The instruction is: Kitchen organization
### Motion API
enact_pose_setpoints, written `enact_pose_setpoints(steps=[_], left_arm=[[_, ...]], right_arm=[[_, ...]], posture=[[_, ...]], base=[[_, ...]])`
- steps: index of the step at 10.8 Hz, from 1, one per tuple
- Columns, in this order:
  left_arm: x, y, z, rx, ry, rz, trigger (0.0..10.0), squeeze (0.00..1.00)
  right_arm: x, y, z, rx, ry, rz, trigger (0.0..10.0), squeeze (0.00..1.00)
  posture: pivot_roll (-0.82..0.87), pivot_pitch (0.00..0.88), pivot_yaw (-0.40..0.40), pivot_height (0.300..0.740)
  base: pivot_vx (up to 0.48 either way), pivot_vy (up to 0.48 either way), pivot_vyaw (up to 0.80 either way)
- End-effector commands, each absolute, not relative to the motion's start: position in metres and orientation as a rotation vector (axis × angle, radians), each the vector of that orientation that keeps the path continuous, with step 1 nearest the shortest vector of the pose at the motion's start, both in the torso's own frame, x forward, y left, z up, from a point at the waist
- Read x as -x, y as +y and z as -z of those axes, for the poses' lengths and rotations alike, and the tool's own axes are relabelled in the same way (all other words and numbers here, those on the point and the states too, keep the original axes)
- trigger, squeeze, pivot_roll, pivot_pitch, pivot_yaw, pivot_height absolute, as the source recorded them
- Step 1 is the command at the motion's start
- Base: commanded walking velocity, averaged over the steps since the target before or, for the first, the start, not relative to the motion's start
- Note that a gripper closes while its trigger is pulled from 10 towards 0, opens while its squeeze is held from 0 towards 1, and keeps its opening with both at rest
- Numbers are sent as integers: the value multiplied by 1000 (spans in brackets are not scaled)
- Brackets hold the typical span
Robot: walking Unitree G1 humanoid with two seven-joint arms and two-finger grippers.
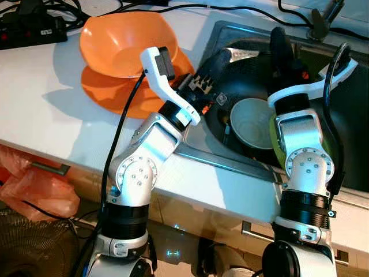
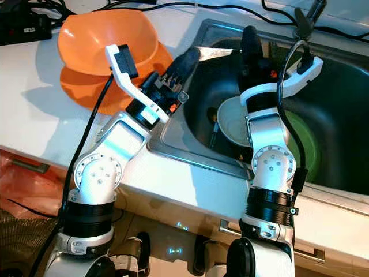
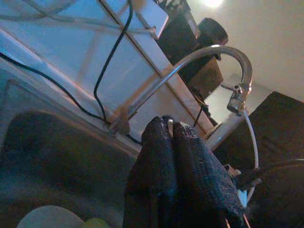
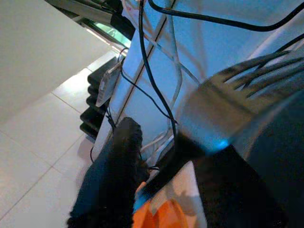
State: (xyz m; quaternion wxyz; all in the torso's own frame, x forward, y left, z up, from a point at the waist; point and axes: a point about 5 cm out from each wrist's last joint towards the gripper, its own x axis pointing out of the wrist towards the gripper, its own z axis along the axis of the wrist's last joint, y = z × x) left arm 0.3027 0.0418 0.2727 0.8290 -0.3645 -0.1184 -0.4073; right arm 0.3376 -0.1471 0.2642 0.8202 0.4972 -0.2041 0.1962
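Over the sink [image 1: 213,151], your left end effector [image 1: 222,57] has its black fingers pressed together on a thin silver utensil [image 1: 242,54]. Your right end effector [image 1: 281,49] reaches deeper into the basin; you cannot tell its finger state. Below sit a pale round bowl [image 1: 252,121] and a green plate [image 2: 305,144]. Two glossy orange bowls [image 1: 124,43] are stacked on the white counter [image 1: 52,109].

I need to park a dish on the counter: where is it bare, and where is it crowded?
Bare: the counter left of and in front of the orange bowls, and the front strip between the arms. Crowded: the sink, with a white bowl, a green plate and both grippers; cables and a power strip at the back.
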Motion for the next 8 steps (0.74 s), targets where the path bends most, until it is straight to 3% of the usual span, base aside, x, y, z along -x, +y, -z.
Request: enact_pose_setpoints(steps=[1,5,6,8], left_arm=[[-302,34,-275,819,-253,856,10000,0],[-302,30,-266,749,-210,858,10000,0],[-302,27,-261,730,-182,865,10000,1000],[-305,25,-253,665,-126,837,10000,1000]], right_arm=[[-333,-151,-265,-1068,-461,-423,0,0],[-333,-151,-265,-1073,-461,-419,0,0],[-333,-151,-265,-1075,-463,-418,0,0],[-333,-152,-266,-1082,-467,-414,0,0]], posture=[[116,262,-16,740],[115,256,-14,740],[112,255,-14,740],[114,252,-13,740]], base=[[0,0,0],[0,0,0],[0,0,0],[0,0,0]])
